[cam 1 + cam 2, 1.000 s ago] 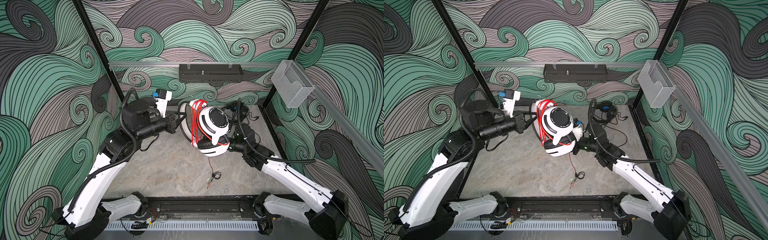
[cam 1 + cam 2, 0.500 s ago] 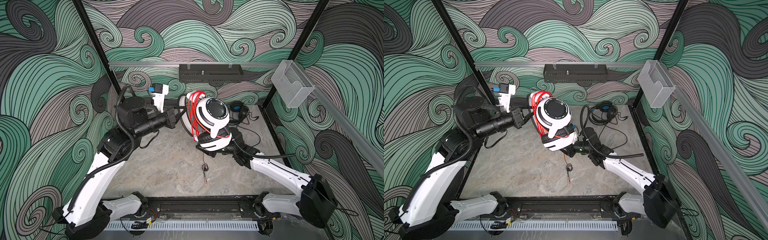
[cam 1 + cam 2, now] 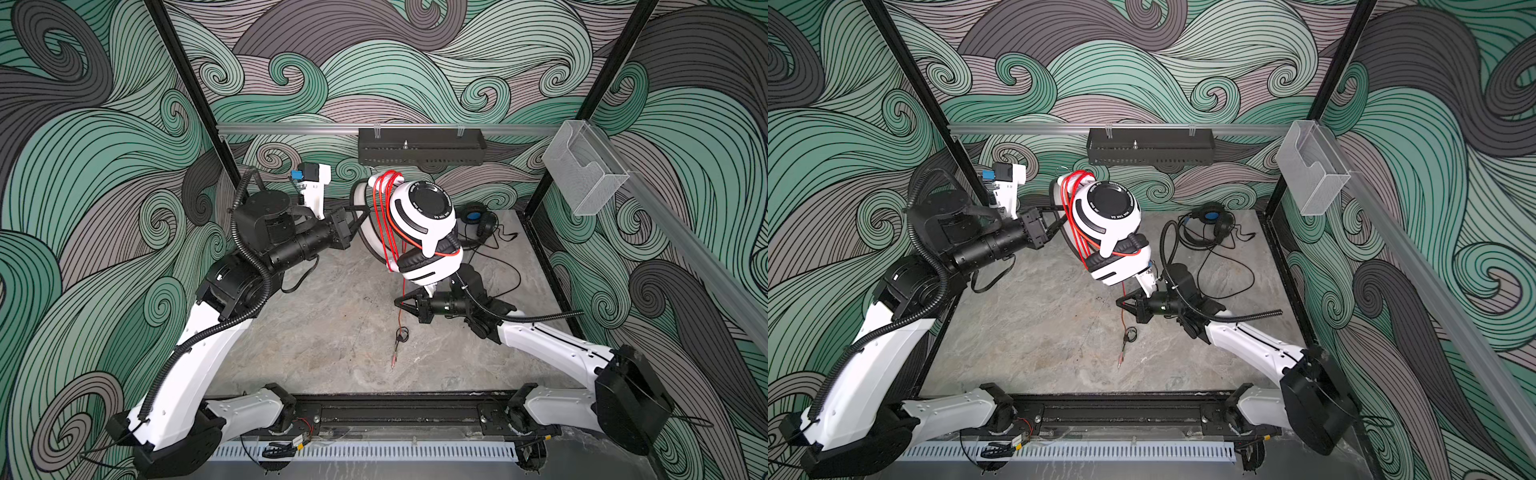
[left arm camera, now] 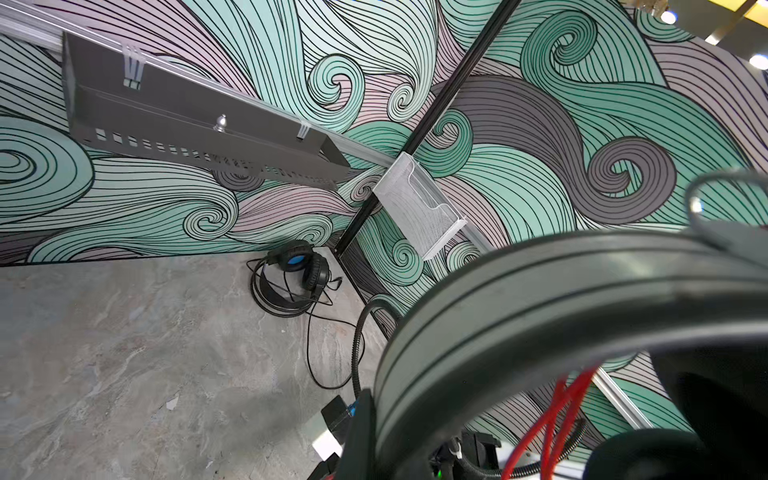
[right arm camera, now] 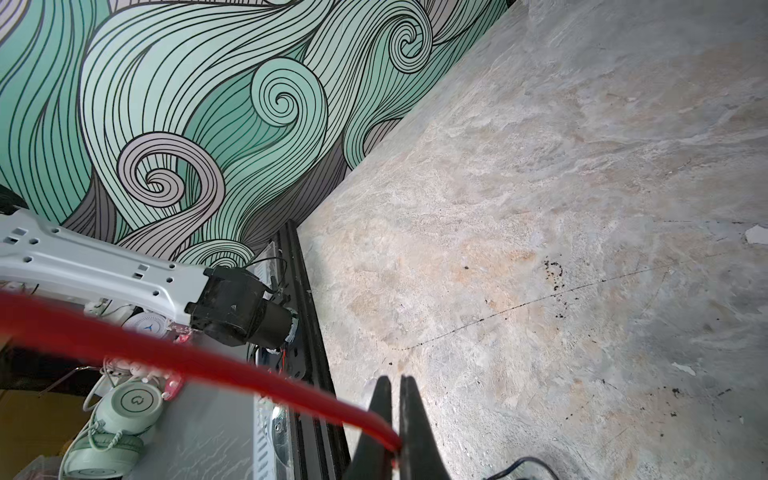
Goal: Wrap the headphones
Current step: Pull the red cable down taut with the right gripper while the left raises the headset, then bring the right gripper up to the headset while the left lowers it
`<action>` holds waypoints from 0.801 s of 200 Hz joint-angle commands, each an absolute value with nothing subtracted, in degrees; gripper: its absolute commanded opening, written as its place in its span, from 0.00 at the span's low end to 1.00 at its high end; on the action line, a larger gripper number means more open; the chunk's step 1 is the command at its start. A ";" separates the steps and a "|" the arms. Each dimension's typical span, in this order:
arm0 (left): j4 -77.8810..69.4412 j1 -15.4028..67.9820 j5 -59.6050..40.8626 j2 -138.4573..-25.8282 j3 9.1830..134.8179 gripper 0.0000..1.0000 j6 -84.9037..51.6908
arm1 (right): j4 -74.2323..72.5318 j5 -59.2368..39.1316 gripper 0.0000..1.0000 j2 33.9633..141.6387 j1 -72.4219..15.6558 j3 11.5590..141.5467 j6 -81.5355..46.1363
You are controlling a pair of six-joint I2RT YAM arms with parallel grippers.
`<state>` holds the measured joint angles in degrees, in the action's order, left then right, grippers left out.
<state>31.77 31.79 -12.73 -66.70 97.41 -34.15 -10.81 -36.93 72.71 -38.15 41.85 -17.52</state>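
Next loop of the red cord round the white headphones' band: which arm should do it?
Right, probably. The right gripper is shut on the red cord just below the white headphones, loose tail hanging to the table. The left gripper is busy holding their headband up.

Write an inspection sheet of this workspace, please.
Surface: grey marbled tabletop, scuffed.
Job's things: white headphones with black pads held aloft; black headphones with blue lining lying far right.
Clutter: small dark specks.
Claws: left claw shut on the headband; right claw shut on thin red cord.
Cables: red cord looped round headband, plug on tabletop; black cord loose.
Surroundings: black perforated tray, silver metal mesh holder, wave-patterned walls.
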 commanded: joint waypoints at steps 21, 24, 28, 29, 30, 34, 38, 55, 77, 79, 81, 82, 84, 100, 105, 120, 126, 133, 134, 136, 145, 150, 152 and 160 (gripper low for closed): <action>24.94 29.42 1.18 -65.82 99.28 0.00 -41.63 | 1.29 -30.92 0.00 66.23 -41.90 42.69 -9.69; 25.38 29.32 2.77 -65.89 99.43 0.00 -41.86 | 2.37 -30.12 0.00 65.67 -42.71 42.83 -8.96; 25.64 29.23 4.64 -66.04 99.55 0.00 -42.00 | 3.97 -29.00 0.00 65.01 -43.73 43.00 -8.04; 25.65 29.20 5.00 -66.07 99.57 0.00 -42.00 | 4.36 -28.65 0.00 64.85 -44.01 43.08 -7.75; 25.66 29.15 5.36 -66.08 99.62 0.00 -42.01 | 4.77 -28.47 0.00 64.72 -44.29 43.16 -7.52; 25.66 28.99 6.81 -66.33 99.77 0.00 -41.87 | 6.52 -27.08 0.00 64.17 -45.47 43.53 -6.53; 25.73 28.88 8.11 -66.55 100.03 0.00 -41.65 | 8.24 -25.82 0.00 63.68 -46.69 44.01 -5.45; 27.40 28.24 12.39 -68.82 102.23 0.00 -40.77 | 14.47 -21.01 0.00 61.96 -51.79 46.11 -2.09; 28.52 28.21 17.91 -71.62 103.58 0.00 -36.94 | 21.67 -15.63 0.00 60.61 -57.22 50.03 1.34; 28.57 28.21 18.45 -71.87 103.48 0.00 -36.37 | 22.47 -15.14 0.00 60.57 -57.68 50.34 1.65; 28.68 28.21 19.05 -72.06 103.41 0.00 -35.86 | 23.17 -14.66 0.00 60.52 -58.06 50.88 2.02; 28.75 28.21 19.37 -72.16 103.39 0.00 -35.59 | 23.50 -14.41 0.00 60.45 -58.34 51.15 2.20; 28.92 28.21 19.98 -72.40 103.32 0.00 -35.05 | 24.13 -13.84 0.00 60.44 -58.82 51.79 2.55; 29.32 28.21 25.03 -74.26 101.71 0.00 -30.41 | 29.11 -10.42 0.00 60.71 -62.04 56.98 5.28; 29.21 28.30 26.56 -74.77 100.77 0.00 -28.69 | 30.47 -9.60 0.00 60.89 -62.83 58.71 5.97; 28.77 28.30 30.69 -76.35 97.46 0.00 -24.17 | 34.23 -7.12 0.00 62.05 -65.22 64.48 8.17; 28.46 28.30 31.85 -76.90 96.05 0.00 -22.21 | 35.86 -6.14 0.00 62.78 -65.95 67.15 9.00; 28.17 28.30 32.78 -77.45 94.08 0.00 -20.33 | 37.73 -5.13 0.00 63.68 -66.90 70.30 10.20; 28.10 28.30 32.96 -77.53 93.71 0.00 -20.05 | 37.98 -4.98 0.00 63.79 -66.98 70.74 10.37; 27.94 28.34 33.13 -77.63 93.10 0.00 -19.45 | 38.48 -4.74 0.00 64.11 -67.22 71.63 10.72; 26.99 28.52 34.06 -77.78 90.03 0.00 -17.26 | 40.63 -3.19 0.00 65.58 -67.95 75.64 12.19; 26.54 28.64 34.33 -77.61 88.14 0.00 -16.12 | 41.87 -2.44 0.00 66.51 -68.17 77.83 13.02; 26.37 28.76 34.44 -77.61 87.49 0.00 -15.68 | 42.44 -2.13 0.00 66.84 -68.24 78.76 13.36; 25.74 29.19 34.90 -77.17 84.77 0.00 -13.83 | 44.36 -0.67 0.00 68.41 -68.29 82.32 14.78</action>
<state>32.77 29.06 26.44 -77.60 89.25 -20.82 33.71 -5.63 65.47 -66.78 73.87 8.45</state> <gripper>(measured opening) 0.056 0.051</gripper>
